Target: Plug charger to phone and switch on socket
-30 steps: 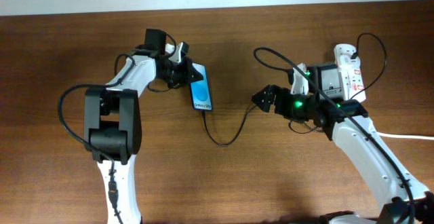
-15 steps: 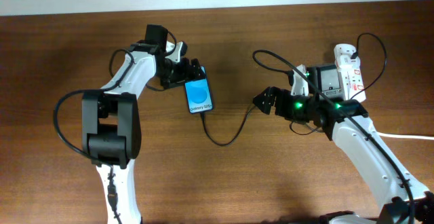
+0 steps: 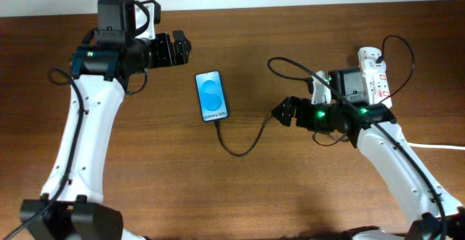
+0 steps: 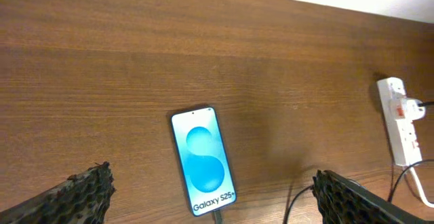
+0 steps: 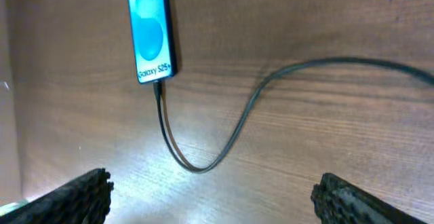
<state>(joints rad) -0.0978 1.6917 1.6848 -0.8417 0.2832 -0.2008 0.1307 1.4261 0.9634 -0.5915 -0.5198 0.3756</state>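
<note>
While scanning outward from the near side of the table [image 3: 290, 196], meeting first the charger [image 3: 243, 149], sagging in a U-shaped loop on the wood. Following one end of it into the near short edge of the phone [image 3: 211, 97], with the plug tip [image 5: 157, 85] sitting at the port there. Finding the phone lying flat and screen up, left of centre, its long axis running near to far with a slight tilt, the end with the black text pointing toward the near side. Tracing the other end of the loop rightward, rising toward the right gripper [image 3: 282, 110]. Noting that gripper hovering right of the phone, well apart from it, jaws standing wide, fingers [image 5: 68, 193] spreading to both corners of the wrist view and clasping nothing. Passing farther right to the socket [image 3: 374, 76], lying with its long axis also near to far, partly hidden by the right arm [image 3: 392, 160], red switches [image 4: 401, 108] facing up, their position too small to tell. Reaching last the left gripper [image 3: 176, 49], hanging beyond the phone's far left corner, clear of it, jaws parting wide and gripping nothing.
</note>
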